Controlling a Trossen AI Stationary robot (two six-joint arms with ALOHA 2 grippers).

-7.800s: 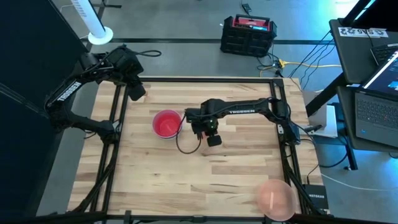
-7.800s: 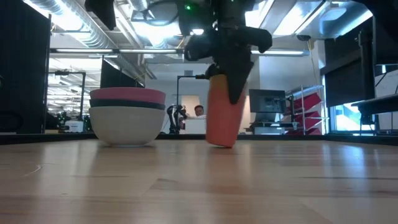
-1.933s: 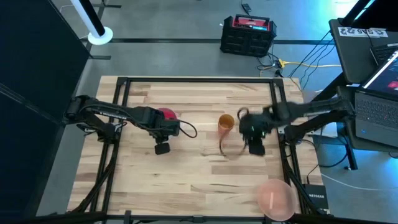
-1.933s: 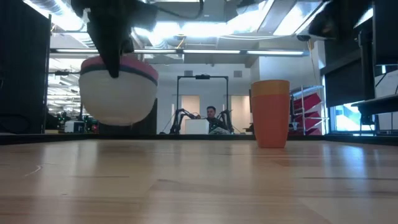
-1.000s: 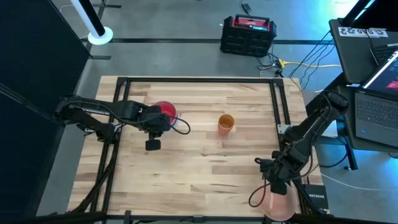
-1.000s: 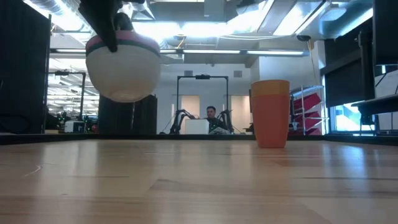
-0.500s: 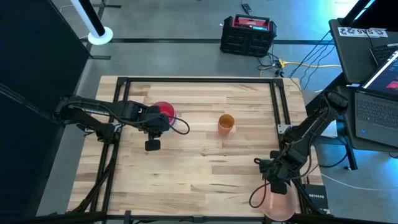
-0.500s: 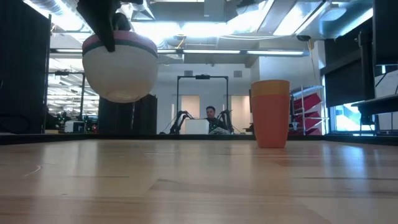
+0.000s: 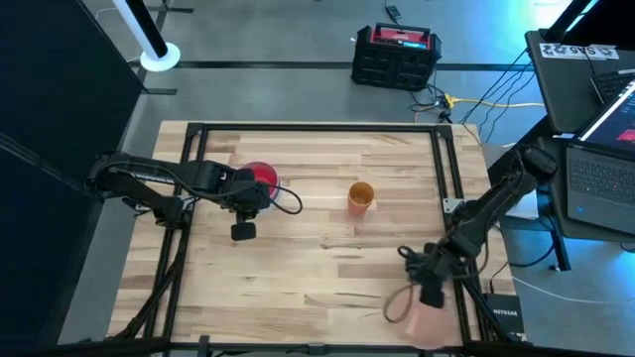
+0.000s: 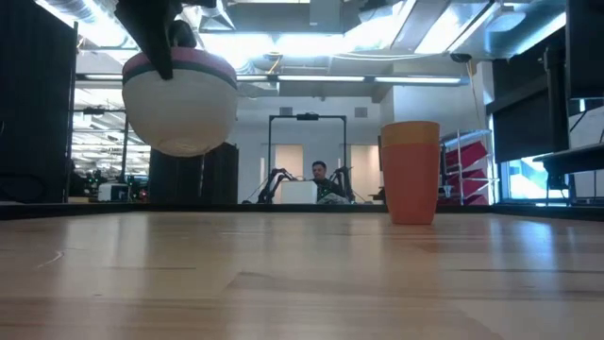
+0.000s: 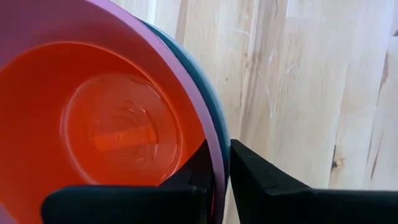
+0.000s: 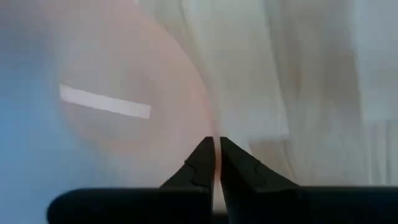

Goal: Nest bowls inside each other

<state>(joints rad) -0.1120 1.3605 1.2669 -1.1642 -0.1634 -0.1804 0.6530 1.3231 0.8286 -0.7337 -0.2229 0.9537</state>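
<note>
A stack of bowls, red inside pink inside teal, with a whitish outer wall, hangs above the table's left half. My left gripper is shut on it. At the table's near right corner lies the larger translucent pale pink bowl, with my right gripper shut on it. In the right wrist view that bowl is blurred. My left gripper pinches the stack's rim, one finger inside the red bowl and one outside. The fingers come steeply from above. The stack hangs clear of the table, roughly upright. My right gripper pinches the translucent bowl's rim, one finger inside and one outside, coming steeply from above. Whether the bowl is lifted clear cannot be told.
A small orange cup stands upright near the table's middle, also in the low view. Black frame rails run along the table's edges. Cables loop beside both grippers. Bare wood lies between the stack and the translucent bowl.
My right gripper has moved from the table's middle to the translucent bowl at the near right corner. The left arm has lifted the stack off the table.
</note>
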